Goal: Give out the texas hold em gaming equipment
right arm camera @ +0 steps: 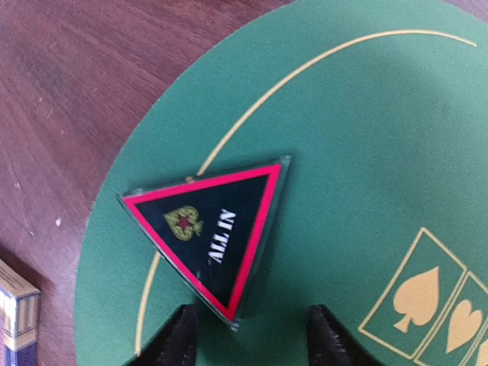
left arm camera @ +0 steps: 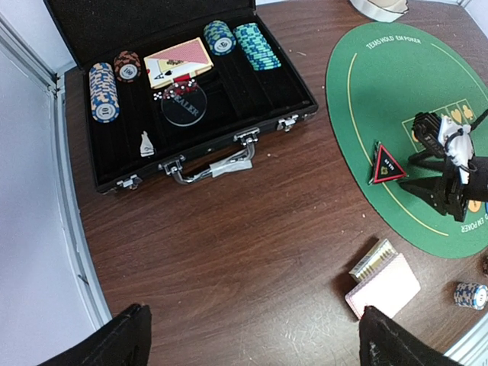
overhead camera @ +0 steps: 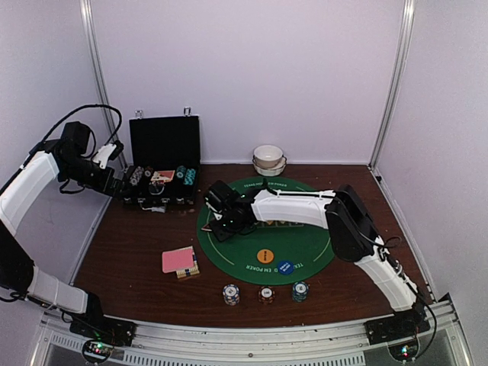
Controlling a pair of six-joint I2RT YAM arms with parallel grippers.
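**A:** The fingers point(right arm camera: 179, 339) of the right gripper point(right arm camera: 252, 335): are they on anything?

**B:** No. They stand apart. The near corner of the red triangle marker point(right arm camera: 210, 229) sits in the gap between them, with green showing on both sides. Nothing is pinched.

**A:** And how does the triangle lie?

**B:** Flat on the green mat point(right arm camera: 366, 152), just inside its left edge, with the "ALL IN" face up.

**A:** Any other markers on the mat?

**B:** Two, near its front edge. The orange marker point(overhead camera: 264, 255) and the blue marker point(overhead camera: 285, 267) are close together and well apart from the triangle.

**A:** Chips?

**B:** Three chip stacks point(overhead camera: 265, 293) stand in a row on the bare table point(overhead camera: 137, 252), between the mat and the table's near edge.

**A:** Cards?

**B:** The pink-backed cards point(overhead camera: 178, 259) lie face down off the mat's left side, towards the near edge. A card box point(overhead camera: 188, 271) touches their right side.

**A:** The other arm?

**B:** The left gripper point(left arm camera: 252, 335) hangs above the table's left side, close to the black case point(overhead camera: 164, 141). Its fingers are spread wide and hold nothing.

**A:** Where's the case?

**B:** In the far left corner, lid up. The white bowls point(overhead camera: 268, 158) are stacked at the middle of the far edge, just beyond the mat.
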